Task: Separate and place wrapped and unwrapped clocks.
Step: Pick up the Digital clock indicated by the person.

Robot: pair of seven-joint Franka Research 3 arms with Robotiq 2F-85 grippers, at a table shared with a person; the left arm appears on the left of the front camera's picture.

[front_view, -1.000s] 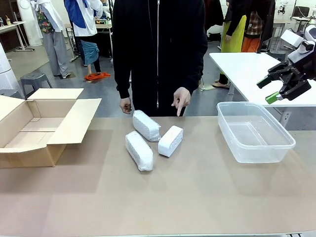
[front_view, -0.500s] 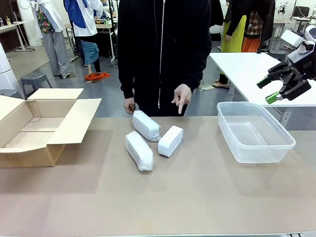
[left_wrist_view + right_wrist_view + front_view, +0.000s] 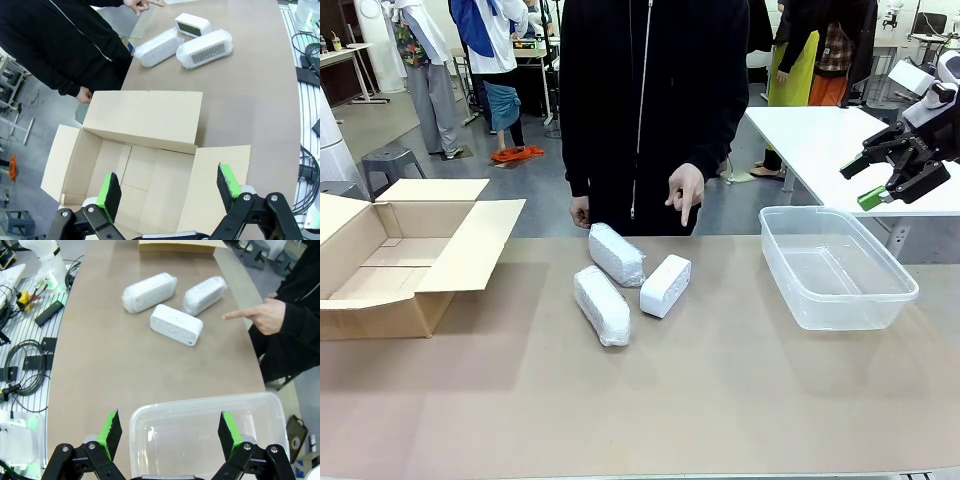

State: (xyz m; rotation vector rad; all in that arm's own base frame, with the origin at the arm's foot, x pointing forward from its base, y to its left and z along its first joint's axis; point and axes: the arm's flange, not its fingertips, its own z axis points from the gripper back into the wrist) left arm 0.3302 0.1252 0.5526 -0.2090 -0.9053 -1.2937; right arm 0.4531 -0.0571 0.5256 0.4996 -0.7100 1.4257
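- Last second: only the person moved. Their body has shuffled a little along the far edge. The pointing hand (image 3: 686, 193) stays where it was, finger aimed down at the bare clock (image 3: 665, 286). The other hand (image 3: 579, 211) hangs at the table (image 3: 720, 400) edge.
- Nothing on the table has shifted. The far wrapped clock (image 3: 616, 254) and near wrapped clock (image 3: 602, 305) lie close together mid-table. The bare clock sits just beside the far one, on my right side.
- My read: the finger is a cue to take the bare clock first. Sorting hasn't started; the cardboard box (image 3: 370, 318) and tub (image 3: 815, 209) both look unfilled.
- Left claw (image 3: 168, 184): fingers spread wide, nothing between them, touching nothing. It hangs above the open cardboard box, well apart from the clocks.
- Right claw (image 3: 170, 425): also spread wide and holding nothing. It is up in the air looking down over the tub, with the clocks beyond it.
- Right claw looks better placed for the bare clock. Can't tell which container takes which kind.
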